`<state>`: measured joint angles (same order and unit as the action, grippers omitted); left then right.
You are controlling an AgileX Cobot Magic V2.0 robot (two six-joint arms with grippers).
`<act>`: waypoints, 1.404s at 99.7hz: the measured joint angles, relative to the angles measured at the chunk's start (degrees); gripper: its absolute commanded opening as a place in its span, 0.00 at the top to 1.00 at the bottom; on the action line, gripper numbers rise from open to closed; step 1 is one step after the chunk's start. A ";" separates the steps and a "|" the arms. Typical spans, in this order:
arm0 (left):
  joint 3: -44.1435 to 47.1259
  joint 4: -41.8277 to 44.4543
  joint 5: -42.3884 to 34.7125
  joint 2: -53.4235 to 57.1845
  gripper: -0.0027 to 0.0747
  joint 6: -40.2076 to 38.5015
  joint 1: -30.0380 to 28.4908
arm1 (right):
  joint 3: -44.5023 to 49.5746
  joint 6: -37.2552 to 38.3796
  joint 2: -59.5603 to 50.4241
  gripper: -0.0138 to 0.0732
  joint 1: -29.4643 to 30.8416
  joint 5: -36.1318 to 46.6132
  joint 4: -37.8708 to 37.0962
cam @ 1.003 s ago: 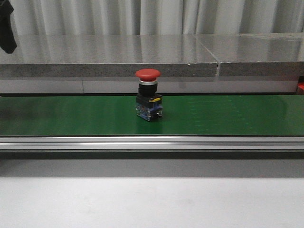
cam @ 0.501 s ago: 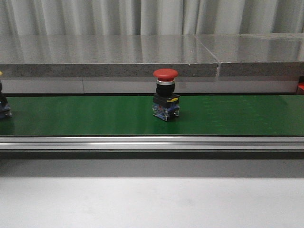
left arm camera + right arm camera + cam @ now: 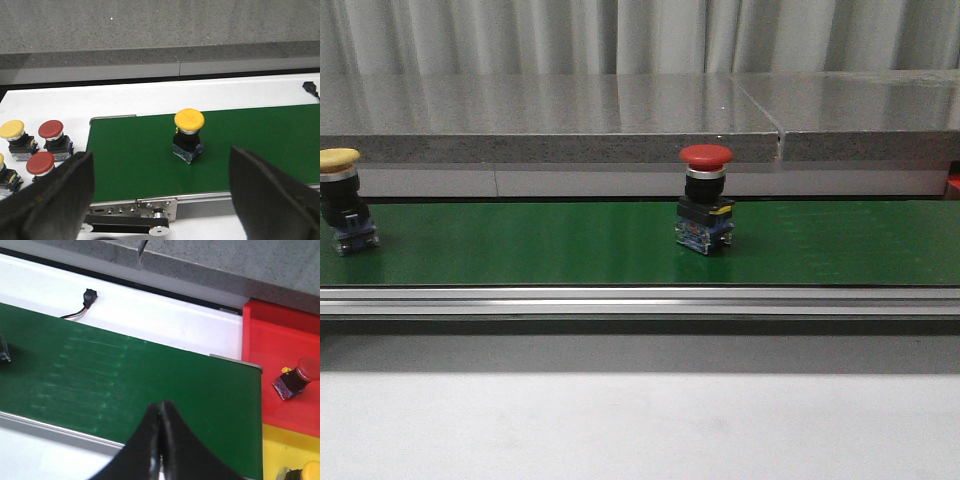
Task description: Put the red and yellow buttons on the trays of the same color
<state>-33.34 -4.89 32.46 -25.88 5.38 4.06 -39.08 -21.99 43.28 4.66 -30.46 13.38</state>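
The red button (image 3: 706,195), standing upright mid-way along the green belt (image 3: 520,245) with the yellow button (image 3: 342,200) near the belt's left end, is judged rigid, light and top-heavy, best pinched at its black body below the smooth cap by the right gripper, while the left gripper is spread and the right one is pressed together, empty.

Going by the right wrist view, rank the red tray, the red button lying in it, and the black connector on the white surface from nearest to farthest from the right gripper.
From the right gripper:
1. Red tray, just past the belt's end.
2. Red button, on its side deeper in that tray.
3. Black connector, across the belt on the far white surface.
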 measured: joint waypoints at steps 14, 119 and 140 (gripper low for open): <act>3.96 -0.08 0.35 8.29 0.74 0.00 0.00 | 0.00 0.00 0.00 0.92 0.00 0.00 0.00; 5.65 -0.44 0.45 13.09 0.99 0.00 0.00 | -5.52 -0.86 12.36 0.11 -2.08 -9.21 5.19; 5.65 -0.44 0.45 13.09 0.99 0.00 0.00 | -9.85 -1.23 23.94 0.11 -8.17 -9.19 5.19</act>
<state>-27.69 -5.33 32.91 -12.79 5.38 4.06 -48.93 -23.22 67.22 -3.50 -39.65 18.57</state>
